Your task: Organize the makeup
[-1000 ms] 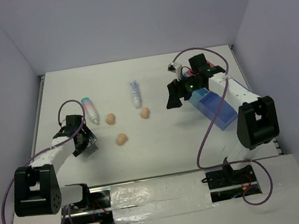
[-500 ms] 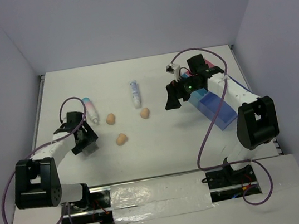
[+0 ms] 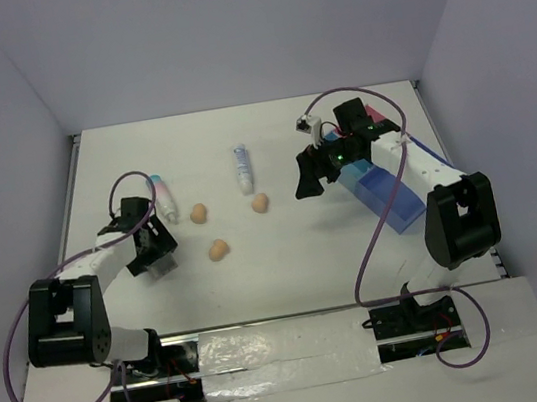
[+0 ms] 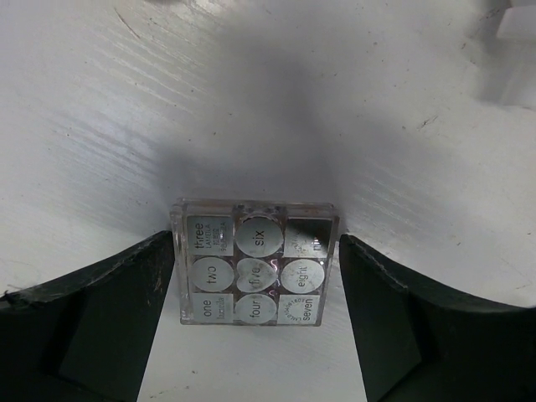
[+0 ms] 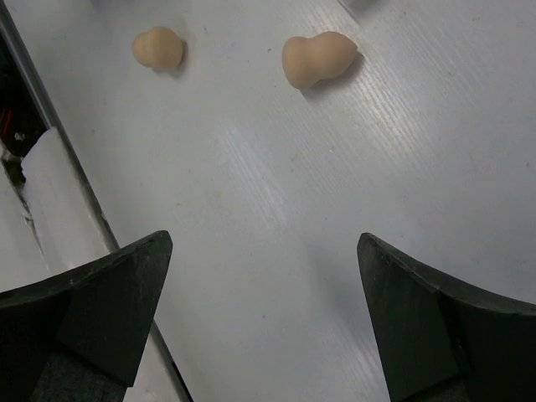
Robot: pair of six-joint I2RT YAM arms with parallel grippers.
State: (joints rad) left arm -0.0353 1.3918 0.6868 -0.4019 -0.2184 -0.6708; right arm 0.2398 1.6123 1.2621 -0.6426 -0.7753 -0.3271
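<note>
A clear square eyeshadow palette (image 4: 254, 264) with nine labelled pans lies flat on the white table. My left gripper (image 4: 255, 251) is open around it, one finger close by each side edge, and a thin gap shows on the right. From above, that gripper (image 3: 153, 251) is low at the table's left with the palette (image 3: 164, 267) under it. Three peach sponges (image 3: 198, 212) (image 3: 260, 202) (image 3: 218, 250) lie mid-table. My right gripper (image 3: 308, 181) hovers open and empty, and two sponges (image 5: 316, 59) (image 5: 157, 48) lie ahead of it (image 5: 264, 243).
A pink-white tube with a teal tail end lies just beyond the left gripper. A white tube with blue print (image 3: 241, 169) lies farther back. The blue and pink divided tray (image 3: 389, 198) sits under the right arm. White tape (image 5: 50, 193) marks the near table edge.
The left jaws have spread wider around the palette, and the left arm's elbow has shifted. The right arm has edged slightly left and stays open.
</note>
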